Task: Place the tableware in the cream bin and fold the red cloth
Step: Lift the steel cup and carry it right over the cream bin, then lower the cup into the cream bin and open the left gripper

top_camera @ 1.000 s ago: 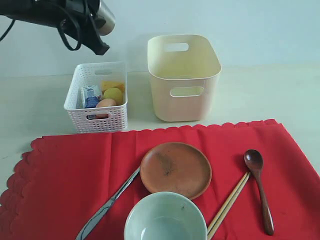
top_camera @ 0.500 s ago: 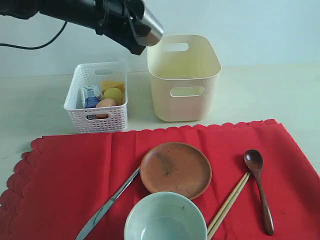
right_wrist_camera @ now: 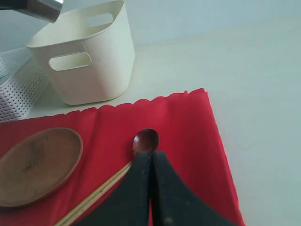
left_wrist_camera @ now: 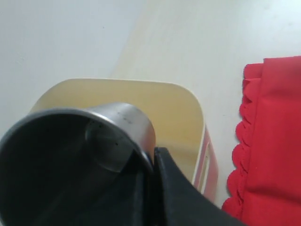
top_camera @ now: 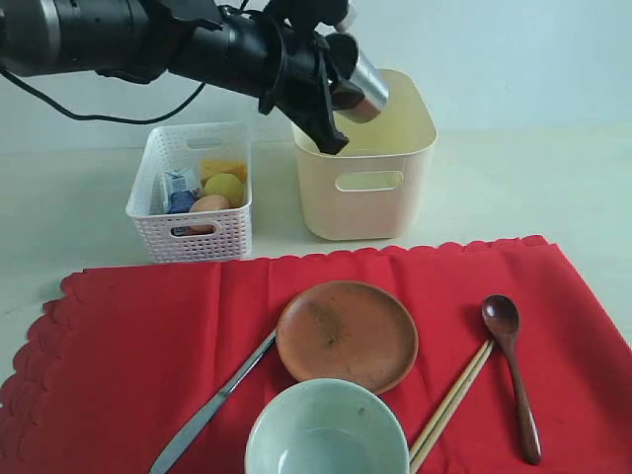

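The steel cup is gripped at its rim by the clenched left gripper. It is held tilted above the open mouth of the cream bin, presumably so that it can be released inside. The cup is seen as a plain shiny cylinder, empty and dark within. The right gripper is closed on nothing above the dark wooden spoon. The brown plate, pale green bowl, knife and chopsticks are left on the red cloth, which is spread flat.

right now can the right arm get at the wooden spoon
Probably yes: the right gripper hangs near the dark wooden spoon, which lies uncovered on the red cloth. Its jaws are shut and must open first.
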Controlling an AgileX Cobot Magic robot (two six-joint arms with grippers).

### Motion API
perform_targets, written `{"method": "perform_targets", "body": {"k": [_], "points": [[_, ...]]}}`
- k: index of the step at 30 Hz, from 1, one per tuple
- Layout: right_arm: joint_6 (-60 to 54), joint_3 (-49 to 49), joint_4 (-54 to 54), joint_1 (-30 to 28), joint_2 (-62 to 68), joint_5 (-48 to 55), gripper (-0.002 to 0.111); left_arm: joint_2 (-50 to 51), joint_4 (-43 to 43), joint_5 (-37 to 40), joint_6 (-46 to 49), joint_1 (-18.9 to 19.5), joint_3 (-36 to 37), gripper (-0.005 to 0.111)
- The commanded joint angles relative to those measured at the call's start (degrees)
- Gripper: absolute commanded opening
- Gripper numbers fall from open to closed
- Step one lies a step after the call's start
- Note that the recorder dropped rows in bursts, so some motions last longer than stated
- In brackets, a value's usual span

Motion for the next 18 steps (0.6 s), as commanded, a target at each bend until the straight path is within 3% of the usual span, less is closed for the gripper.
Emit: {"method": "perform_targets", "body": {"k": [1,14,18], "points": [[0.07,0.15,-0.49,-0.28,-0.3,-0.67,0.0,2.02,-0.73,-2.65,-3.92,-0.11,-1.79,0.0],[0.07,0.15,-0.49,-0.28,-0.3,-0.67,0.0,6.04,0.39,-3.02,-10.22,-0.11,-2.12,0.0],[0.07,0.15,-0.49,-0.28,-0.3,-0.67,0.0,6.42,0.86,-0.89,-11.17,-0.11,-2.12,0.012]]}}
